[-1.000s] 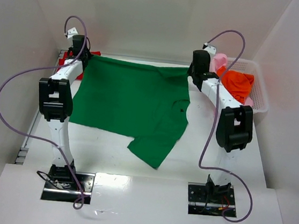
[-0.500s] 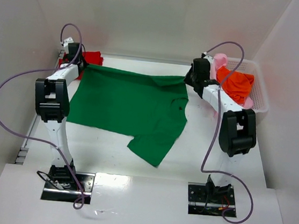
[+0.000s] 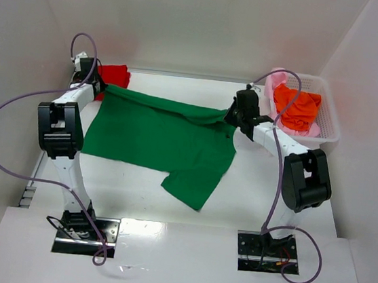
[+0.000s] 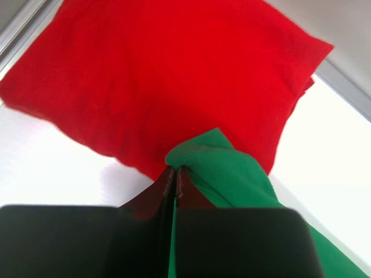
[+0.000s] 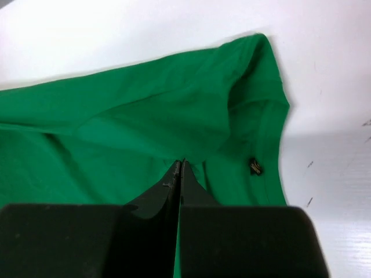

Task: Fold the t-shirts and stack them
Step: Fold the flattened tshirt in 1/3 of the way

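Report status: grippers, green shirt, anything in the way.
Both shut: left gripper and right gripper on green shirt, far edge. It hangs stretched between them, near part on table. Folded red shirt just beyond left gripper; nothing on green shirt.

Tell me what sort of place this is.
Probably a lab robot cell: plain white enclosure walls, two robot arms bolted to a white table, and a white plastic mesh basket of t-shirts.

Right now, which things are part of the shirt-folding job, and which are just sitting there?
Part of the job: green t-shirt, red t-shirt, orange t-shirt, pink t-shirt.

Just sitting there: white mesh basket, which holds the orange and pink ones; table.
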`<act>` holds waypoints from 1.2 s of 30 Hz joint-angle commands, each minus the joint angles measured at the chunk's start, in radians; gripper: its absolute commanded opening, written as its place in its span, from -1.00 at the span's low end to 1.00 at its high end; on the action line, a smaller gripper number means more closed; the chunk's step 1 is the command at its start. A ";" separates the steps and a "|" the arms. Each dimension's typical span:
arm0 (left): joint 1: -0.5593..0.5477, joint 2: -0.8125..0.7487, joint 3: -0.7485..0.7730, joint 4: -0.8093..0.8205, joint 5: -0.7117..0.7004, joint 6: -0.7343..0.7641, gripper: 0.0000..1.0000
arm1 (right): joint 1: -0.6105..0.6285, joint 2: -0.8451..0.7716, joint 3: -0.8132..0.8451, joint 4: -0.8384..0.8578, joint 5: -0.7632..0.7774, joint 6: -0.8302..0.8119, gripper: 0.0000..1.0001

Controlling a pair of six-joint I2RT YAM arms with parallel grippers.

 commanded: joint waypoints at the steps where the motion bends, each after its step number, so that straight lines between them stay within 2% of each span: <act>1: 0.019 -0.061 -0.027 0.019 0.002 0.020 -1.00 | -0.005 -0.066 -0.029 0.015 0.026 0.031 -1.00; 11: 0.019 -0.033 -0.031 0.019 0.034 0.029 -1.00 | -0.005 -0.078 -0.092 -0.006 0.108 0.044 -1.00; 23: 0.019 -0.024 -0.077 0.019 0.015 0.026 -1.00 | -0.005 -0.039 -0.158 0.008 -0.013 0.066 -1.00; 36: 0.028 -0.044 -0.160 0.016 0.005 -0.006 -1.00 | -0.005 -0.030 -0.195 0.017 -0.025 0.057 -1.00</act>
